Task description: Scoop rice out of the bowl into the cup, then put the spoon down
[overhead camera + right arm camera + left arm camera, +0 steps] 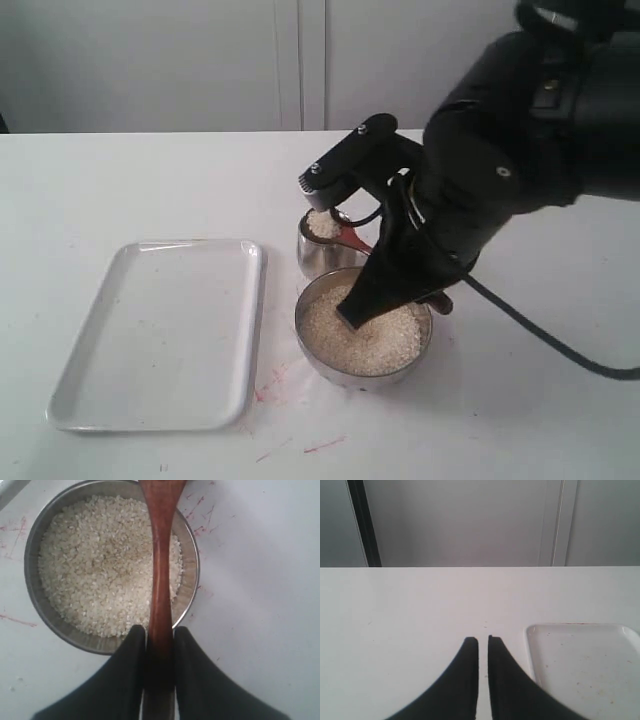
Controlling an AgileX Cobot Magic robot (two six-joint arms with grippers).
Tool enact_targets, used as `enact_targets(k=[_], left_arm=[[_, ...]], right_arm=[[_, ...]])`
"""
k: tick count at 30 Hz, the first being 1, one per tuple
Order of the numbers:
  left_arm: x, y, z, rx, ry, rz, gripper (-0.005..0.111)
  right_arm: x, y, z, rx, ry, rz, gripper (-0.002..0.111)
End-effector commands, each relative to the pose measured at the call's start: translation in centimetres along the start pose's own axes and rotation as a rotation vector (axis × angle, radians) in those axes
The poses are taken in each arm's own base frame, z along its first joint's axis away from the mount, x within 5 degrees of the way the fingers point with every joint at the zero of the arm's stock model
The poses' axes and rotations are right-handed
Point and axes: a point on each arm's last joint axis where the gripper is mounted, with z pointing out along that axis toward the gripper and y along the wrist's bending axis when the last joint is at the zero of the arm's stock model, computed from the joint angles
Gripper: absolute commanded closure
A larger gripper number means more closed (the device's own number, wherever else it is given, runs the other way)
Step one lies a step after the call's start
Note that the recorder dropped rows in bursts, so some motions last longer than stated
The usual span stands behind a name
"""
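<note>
Right gripper clamped spoon; loaded scoop beyond fingertips over cup; bowl beneath; tipping, set-down seemingly remained.

Right arm is black all over, big rounded housings with a soft sheen, and there are several small pale screws dotting the shell. A thick black cable runs off it, with a thinner loop of wire by the wrist. Right fingers are black, broad at the base, curving to narrow blunt tips. Left fingers have the same matte black and horn-like taper.
</note>
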Motion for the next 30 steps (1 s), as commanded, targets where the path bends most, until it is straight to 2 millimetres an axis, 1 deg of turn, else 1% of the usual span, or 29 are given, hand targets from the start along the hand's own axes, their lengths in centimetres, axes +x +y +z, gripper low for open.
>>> enact_targets(k=[1,4,6,9,11,15,18,21,27,30], left_arm=[[-0.3,0.0,0.0,0.005,-0.014,-0.011,0.092],[-0.3,0.0,0.0,0.005,-0.014,-0.011,0.092],[-0.3,0.0,0.0,0.005,-0.014,-0.011,0.092],[-0.3,0.0,0.0,0.005,-0.014,-0.011,0.092],[-0.3,0.0,0.0,0.005,-0.014,-0.011,0.092],[-0.3,0.0,0.0,0.005,-0.014,-0.011,0.092],[-0.3,0.0,0.0,0.005,-0.014,-0.011,0.092],[-0.3,0.0,0.0,0.005,-0.014,-0.011,0.092],[-0.3,0.0,0.0,0.005,-0.014,-0.011,0.092],[-0.3,0.0,0.0,0.005,-0.014,-0.011,0.092]], right_arm=[[-1.4,0.1,1.1,-0.012,0.03,-0.017,0.108],[-2.3,-0.2,1.8,-0.032,0.036,0.002,0.108],[-2.6,-1.1,2.0,-0.059,0.014,0.046,0.108],[-2.3,-3.4,2.6,-0.04,0.032,0.066,0.108],[-2.3,-3.9,3.3,-0.017,0.045,0.048,0.108],[-3.8,-4.0,4.6,-0.006,0.054,0.032,0.108],[-4.5,-4.3,4.8,0.014,0.049,0.019,0.108],[-4.4,-4.6,5.0,0.049,0.059,-0.008,0.108],[-4.1,-4.7,5.0,0.065,0.09,-0.02,0.108],[-4.2,-4.3,4.8,0.093,0.103,-0.066,0.108]])
